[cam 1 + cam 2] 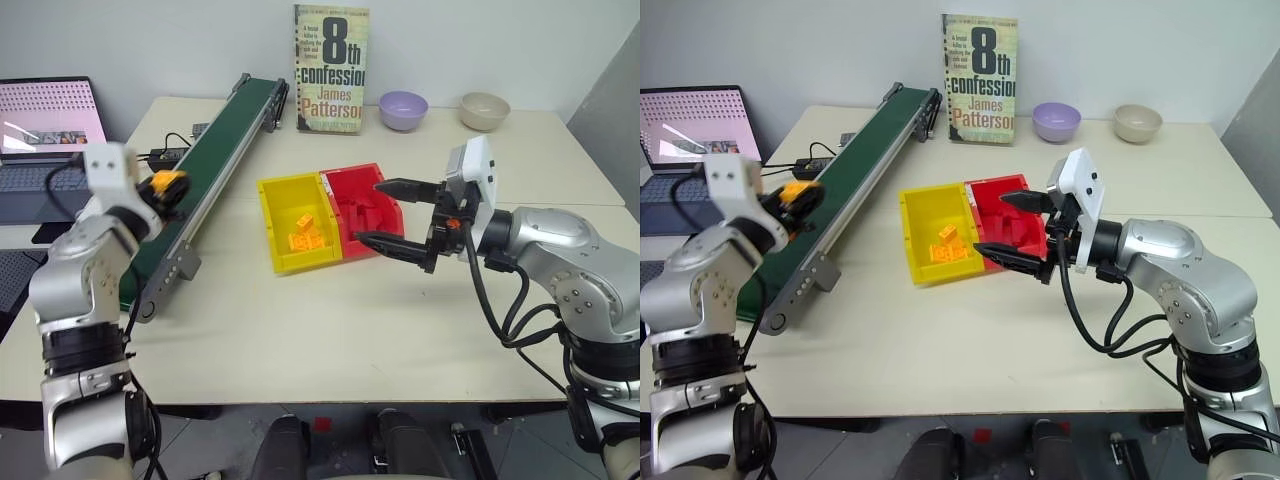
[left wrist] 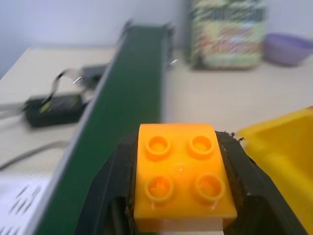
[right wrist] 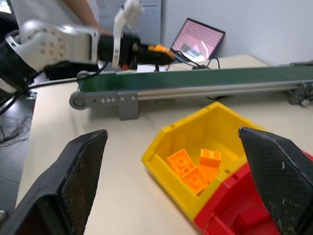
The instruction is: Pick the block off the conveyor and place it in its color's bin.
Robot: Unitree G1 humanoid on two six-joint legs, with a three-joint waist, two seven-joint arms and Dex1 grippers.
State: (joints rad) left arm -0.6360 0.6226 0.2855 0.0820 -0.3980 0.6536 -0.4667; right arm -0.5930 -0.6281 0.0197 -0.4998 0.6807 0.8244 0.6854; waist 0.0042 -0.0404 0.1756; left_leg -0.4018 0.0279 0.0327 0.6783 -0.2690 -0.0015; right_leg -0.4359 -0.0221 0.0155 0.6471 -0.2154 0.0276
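Note:
My left gripper (image 1: pixel 170 188) is shut on the block (image 2: pixel 182 175), a small orange-yellow studded brick, held just above the near part of the dark green conveyor (image 1: pixel 215 170). The same gripper (image 3: pixel 159 53) and block (image 3: pixel 157 49) show over the belt in the right wrist view. The yellow bin (image 1: pixel 292 221) stands to the right of the conveyor and holds a few orange bricks (image 1: pixel 306 232). My right gripper (image 1: pixel 396 214) is open and empty, hovering over the red bin (image 1: pixel 362 206) beside the yellow one.
An upright book (image 1: pixel 331 68), a purple bowl (image 1: pixel 403 109) and a beige bowl (image 1: pixel 485 110) line the table's far edge. A laptop (image 1: pixel 45 130) and a black adapter with cables (image 1: pixel 168 155) sit left of the conveyor.

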